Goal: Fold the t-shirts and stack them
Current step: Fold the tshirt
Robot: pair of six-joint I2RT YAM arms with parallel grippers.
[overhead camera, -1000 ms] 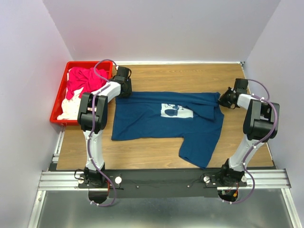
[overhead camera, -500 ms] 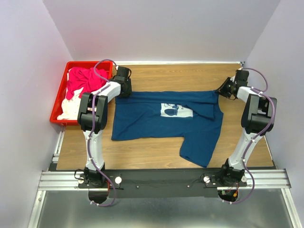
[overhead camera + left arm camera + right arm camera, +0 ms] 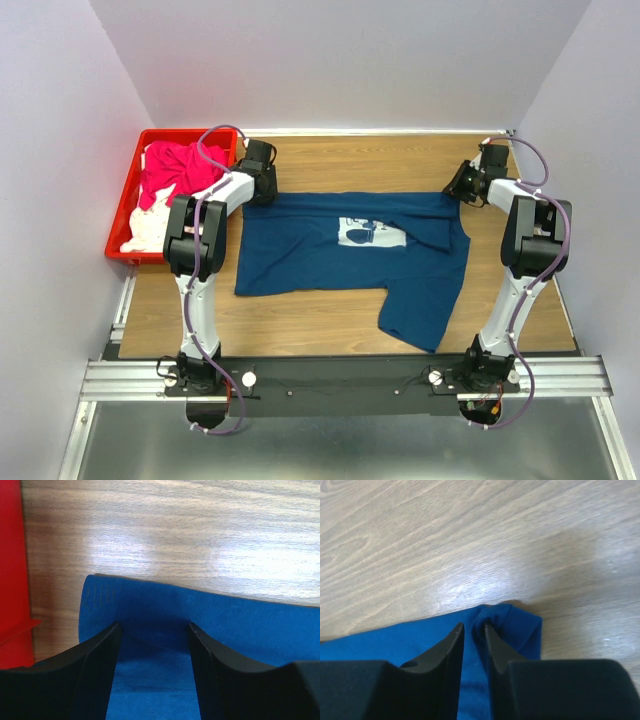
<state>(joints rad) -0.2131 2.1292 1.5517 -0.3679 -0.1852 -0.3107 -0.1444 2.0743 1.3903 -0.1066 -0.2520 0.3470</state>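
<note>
A dark navy t-shirt point(image 3: 340, 262) with a white chest print lies spread on the wooden table, its near right part folded over. My left gripper point(image 3: 262, 186) is at the shirt's far left corner. In the left wrist view it point(image 3: 154, 626) is open, and the jaws stand wide apart over the flat blue cloth point(image 3: 235, 625). My right gripper point(image 3: 456, 188) is at the far right corner. In the right wrist view it point(image 3: 473, 626) is slightly open and opening at a bunched fold of the blue cloth point(image 3: 395, 641). A magenta-pink shirt point(image 3: 175, 168) and a white one point(image 3: 148, 228) lie in the crate.
A red plastic crate point(image 3: 118, 216) stands at the far left of the table; its wall also shows in the left wrist view point(image 3: 11, 580). White walls close in on the left, back and right. Bare wood point(image 3: 360, 160) lies beyond the shirt.
My right gripper has moved away from me and to the left, to the shirt's far right corner. The left arm has not moved.
</note>
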